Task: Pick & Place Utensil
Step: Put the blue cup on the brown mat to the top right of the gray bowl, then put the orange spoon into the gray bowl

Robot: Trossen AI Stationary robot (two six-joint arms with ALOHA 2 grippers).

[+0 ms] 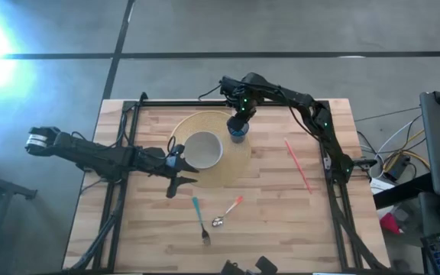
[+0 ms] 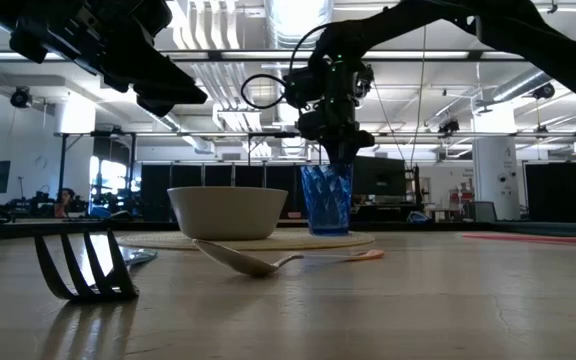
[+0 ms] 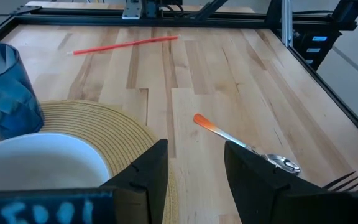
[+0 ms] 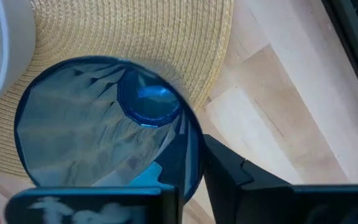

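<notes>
A spoon with an orange handle [image 1: 226, 212] [image 3: 247, 146] [image 2: 258, 260] and a fork with a teal handle [image 1: 199, 218] lie flat on the wooden table near its near edge. The fork's tines [image 2: 83, 265] show close up in the low view. My left gripper [image 1: 180, 179] [image 3: 194, 180] hovers open by the placemat's near-left edge, short of the spoon. My right gripper [image 1: 238, 122] [image 4: 191, 180] is at a blue translucent cup [image 1: 238, 134] [image 2: 328, 200] that stands upright on the placemat. My right gripper holds the blue cup by its rim and wall [image 4: 194, 155] on the side away from the bowl. One finger is inside the cup and the other finger [image 4: 229, 171] is outside. The fingers come from above, pointing down. The cup's base rests on the placemat.
A white bowl [image 1: 203, 149] [image 2: 228, 212] [image 3: 36, 162] sits on a round woven placemat [image 1: 235, 164] next to the cup. A red straw [image 1: 297, 164] [image 3: 126, 45] lies on the right part of the table. A black frame [image 1: 334, 191] runs along the table's sides.
</notes>
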